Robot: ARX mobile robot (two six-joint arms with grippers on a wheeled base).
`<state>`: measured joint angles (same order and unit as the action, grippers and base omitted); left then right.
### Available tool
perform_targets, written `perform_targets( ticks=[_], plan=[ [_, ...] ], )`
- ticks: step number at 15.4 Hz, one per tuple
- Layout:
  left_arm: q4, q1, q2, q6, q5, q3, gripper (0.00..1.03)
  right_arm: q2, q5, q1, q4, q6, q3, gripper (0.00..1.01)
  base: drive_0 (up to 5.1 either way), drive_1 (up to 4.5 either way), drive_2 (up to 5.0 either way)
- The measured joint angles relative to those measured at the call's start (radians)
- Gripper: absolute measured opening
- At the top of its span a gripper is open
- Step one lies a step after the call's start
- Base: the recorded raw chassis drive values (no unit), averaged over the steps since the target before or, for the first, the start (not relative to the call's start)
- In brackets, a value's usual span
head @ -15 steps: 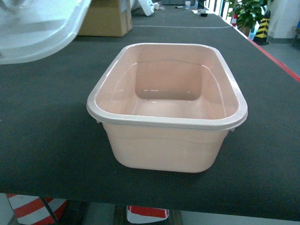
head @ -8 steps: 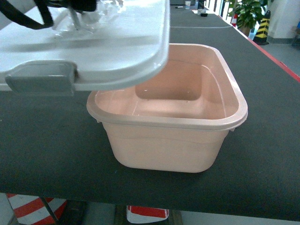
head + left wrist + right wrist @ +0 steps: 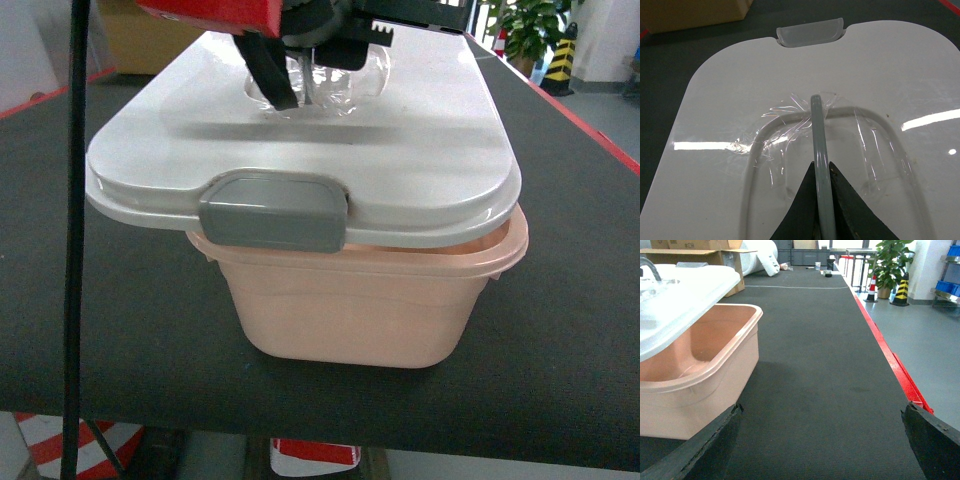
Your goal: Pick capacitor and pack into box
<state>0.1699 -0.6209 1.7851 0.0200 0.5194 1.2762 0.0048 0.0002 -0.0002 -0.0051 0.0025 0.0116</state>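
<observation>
The box (image 3: 350, 310), a pale pink tub, stands in the middle of the dark table. Its white lid (image 3: 420, 130) hangs just over the rim, slightly tilted, with the grey clasp (image 3: 272, 210) facing me. My left gripper (image 3: 310, 60) is shut on the lid's clear handle (image 3: 817, 125), which runs between the black fingers (image 3: 802, 210) in the left wrist view. My right gripper (image 3: 822, 412) is open and holds nothing, low over the table to the right of the box (image 3: 705, 375). The capacitor is out of view.
A brown cardboard carton (image 3: 695, 257) stands behind the box. The table's red edge (image 3: 890, 355) runs along the right. A potted plant (image 3: 890, 260) and blue bins (image 3: 947, 290) are beyond it. A black cable (image 3: 75, 250) hangs at the left of the head view.
The lid, held by my left gripper, has come from the upper left across and down over the box, which now shows only its walls.
</observation>
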Motion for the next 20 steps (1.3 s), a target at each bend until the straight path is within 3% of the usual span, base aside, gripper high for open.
perform_targets(
  ticks=[5, 12, 13, 17, 20],
  plan=[
    [-0.039, -0.021, 0.124, 0.035, 0.01, 0.111, 0.02, 0.0, 0.0, 0.0, 0.0, 0.0, 0.0, 0.98, 0.0, 0.0, 0.0],
    [-0.059, -0.01, 0.242, 0.045, 0.004, 0.191, 0.02, 0.0, 0.0, 0.0, 0.0, 0.0, 0.0, 0.98, 0.0, 0.0, 0.0],
    [-0.051, -0.007, 0.247, 0.047, 0.002, 0.191, 0.06, 0.0, 0.0, 0.0, 0.0, 0.0, 0.0, 0.98, 0.0, 0.0, 0.0],
    [0.022, 0.01, 0.248, 0.053, -0.055, 0.191, 0.49, 0.0, 0.0, 0.0, 0.0, 0.0, 0.0, 0.98, 0.0, 0.0, 0.0],
    [0.15, 0.043, 0.18, 0.047, -0.1, 0.137, 0.81, 0.0, 0.0, 0.0, 0.0, 0.0, 0.0, 0.98, 0.0, 0.0, 0.0]
  ],
)
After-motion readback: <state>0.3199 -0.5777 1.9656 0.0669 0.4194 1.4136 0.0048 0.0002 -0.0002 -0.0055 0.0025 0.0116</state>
